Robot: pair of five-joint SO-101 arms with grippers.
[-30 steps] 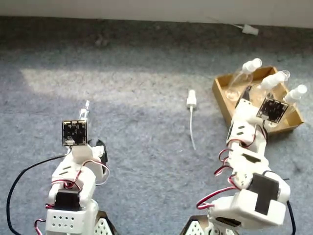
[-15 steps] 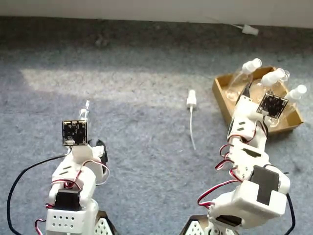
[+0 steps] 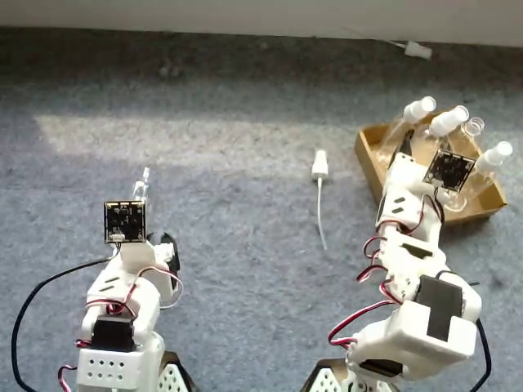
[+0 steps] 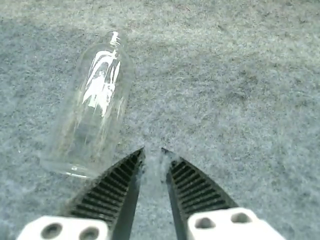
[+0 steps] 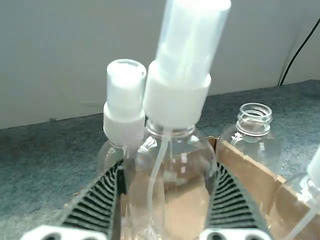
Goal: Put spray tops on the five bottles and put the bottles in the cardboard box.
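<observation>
We see the right arm's jaws [image 5: 167,169] pinching a clear bottle [image 5: 172,145] by its body, one jaw on each side; it wears a white spray top and stands upright among the others at the cardboard box [image 3: 365,159], though we cannot tell whether its base rests on the box floor. Just behind it stands a second capped bottle [image 5: 124,100], beside it an open-necked bottle without a top [image 5: 255,120], and a further capped bottle [image 3: 494,155] leans at the box's right side. A loose spray top [image 3: 319,167] lies on the grey carpeted worktop [image 3: 245,98] between the arms, its tube trailing toward them. The left arm's jaws [image 4: 152,155] are drawn nearly together, gripping nothing, with a bare bottle [image 4: 95,100] lying on its side just beside them.
</observation>
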